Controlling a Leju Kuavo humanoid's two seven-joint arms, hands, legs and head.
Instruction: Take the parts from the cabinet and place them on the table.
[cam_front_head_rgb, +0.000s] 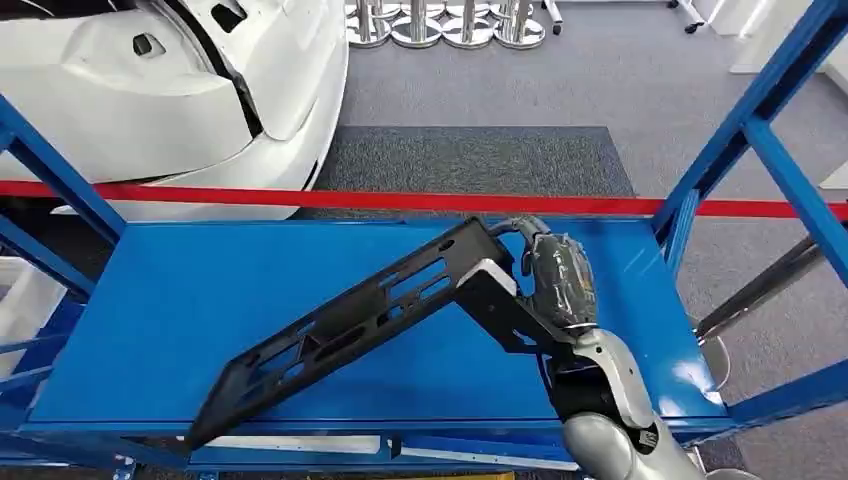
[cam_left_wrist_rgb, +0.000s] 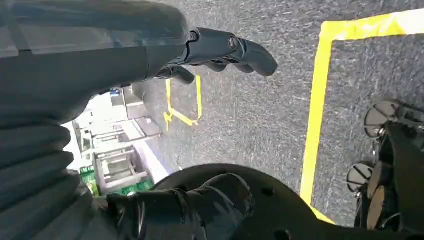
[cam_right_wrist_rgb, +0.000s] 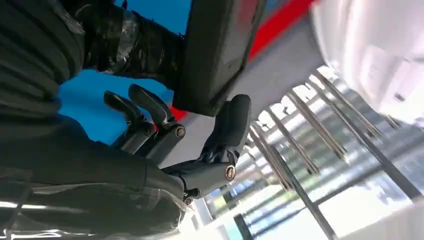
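Head view: the right hand (cam_front_head_rgb: 556, 275) was seen closed around the right end of a long black bracket (cam_front_head_rgb: 350, 320), tilted above the blue shelf (cam_front_head_rgb: 170, 300). Its long axis was stretched away toward the robot's left. The left hand (cam_left_wrist_rgb: 220, 50) was hung empty over the floor, fingers loosely apart.
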